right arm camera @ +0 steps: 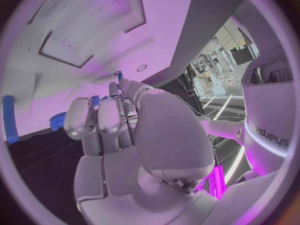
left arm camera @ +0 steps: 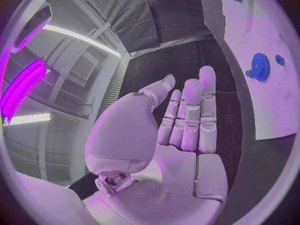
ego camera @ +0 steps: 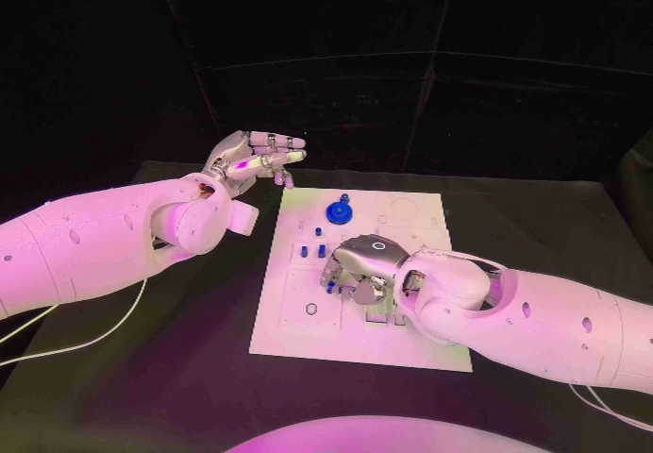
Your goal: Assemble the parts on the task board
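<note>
The white task board point(ego camera: 357, 332) lies in the middle of the table. A blue gear point(ego camera: 339, 209) stands on its far part, and small blue pegs point(ego camera: 311, 250) stand left of the middle. My right hand point(ego camera: 360, 269) hangs low over the board's middle with its fingers curled down. In the right wrist view a small blue peg point(right arm camera: 119, 75) shows at the tips of thumb and finger, pinched there. My left hand point(ego camera: 256, 156) is raised off the board's far left corner, fingers straight and holding nothing. The left wrist view shows the gear point(left arm camera: 260, 66) beyond the left hand point(left arm camera: 187, 120).
Black table point(ego camera: 177, 377) surrounds the board on all sides. A white cable point(ego camera: 82, 335) trails over the table under my left arm. Empty recesses point(ego camera: 415, 209) mark the board's far right part. My right forearm point(ego camera: 544, 321) crosses the board's near right corner.
</note>
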{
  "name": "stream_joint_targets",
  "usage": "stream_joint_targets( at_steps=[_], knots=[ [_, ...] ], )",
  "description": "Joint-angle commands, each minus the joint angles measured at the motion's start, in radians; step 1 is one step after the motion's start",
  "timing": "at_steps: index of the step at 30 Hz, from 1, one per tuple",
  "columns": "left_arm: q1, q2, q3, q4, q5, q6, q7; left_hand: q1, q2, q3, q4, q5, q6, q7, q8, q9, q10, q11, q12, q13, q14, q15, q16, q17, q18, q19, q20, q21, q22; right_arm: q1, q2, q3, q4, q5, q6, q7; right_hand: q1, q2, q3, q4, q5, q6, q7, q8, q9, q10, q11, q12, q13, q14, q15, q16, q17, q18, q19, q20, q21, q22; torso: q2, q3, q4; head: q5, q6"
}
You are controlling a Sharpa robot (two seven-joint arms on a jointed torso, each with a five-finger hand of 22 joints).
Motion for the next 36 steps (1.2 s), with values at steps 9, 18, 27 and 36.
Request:
stream_joint_targets(
  at_steps=[9,18,27,36],
  knots=[
    [0.001,-0.001,0.001,0.000,0.005,0.011,0.000,0.000,0.004,-0.006,0.001,0.001,-0.002,0.005,0.004,-0.001,-0.010,0.000,0.007,-0.001,-0.007,0.002,-0.004,-0.002,0.014,-0.010,0.001,-0.004,-0.002,-0.001,0.006,0.000,-0.004,-0.065,0.027,-0.023,-0.010,0.002,0.009,-0.001,0.005,0.001,0.004,-0.004,0.001,0.006,0.000,-0.005,0.001,0.018,0.002,0.004,-0.001,-0.009,0.008,0.002,0.005,0.002,0.000,0.0002,-0.0003,0.000,-0.003],
    [0.001,-0.004,0.001,0.001,0.005,0.012,-0.002,0.000,0.004,-0.006,0.001,0.001,-0.002,0.005,0.004,-0.001,-0.010,0.000,0.007,-0.001,-0.007,0.002,-0.004,-0.002,0.014,-0.010,0.001,-0.004,-0.002,-0.002,0.013,0.000,-0.002,-0.083,0.034,-0.031,-0.013,0.001,0.009,-0.002,0.004,0.000,0.005,-0.004,0.001,0.005,0.001,-0.005,0.001,0.018,0.002,0.003,-0.003,-0.009,0.007,0.002,0.004,0.000,0.000,0.0005,-0.0002,0.002,-0.006],
    [0.001,-0.004,0.001,-0.001,0.005,0.012,-0.004,0.000,0.004,-0.006,0.001,0.001,-0.003,0.005,0.004,-0.001,-0.012,0.000,0.007,-0.001,-0.008,0.002,-0.004,-0.003,0.014,-0.010,0.001,-0.005,-0.002,-0.002,0.011,0.000,0.003,-0.094,0.022,-0.033,-0.017,0.001,0.008,-0.004,0.004,0.000,0.004,-0.004,0.001,0.005,0.001,-0.006,0.001,0.018,0.002,0.004,-0.002,-0.009,0.008,0.002,0.005,0.002,0.000,0.0005,-0.0007,0.001,-0.006],
    [0.001,-0.003,0.001,-0.002,0.005,0.013,-0.007,0.000,0.004,-0.006,0.001,0.001,-0.003,0.005,0.004,-0.001,-0.012,0.000,0.007,-0.001,-0.008,0.002,-0.004,-0.003,0.014,-0.010,0.001,-0.005,-0.002,-0.002,0.012,0.000,0.004,-0.093,0.059,-0.041,-0.074,-0.023,-0.016,-0.001,0.021,-0.015,0.006,-0.007,0.000,-0.019,0.006,-0.018,-0.001,0.015,0.008,0.004,-0.009,-0.007,-0.001,0.008,-0.003,-0.009,-0.001,-0.0002,0.0003,0.000,-0.006]
  ],
)
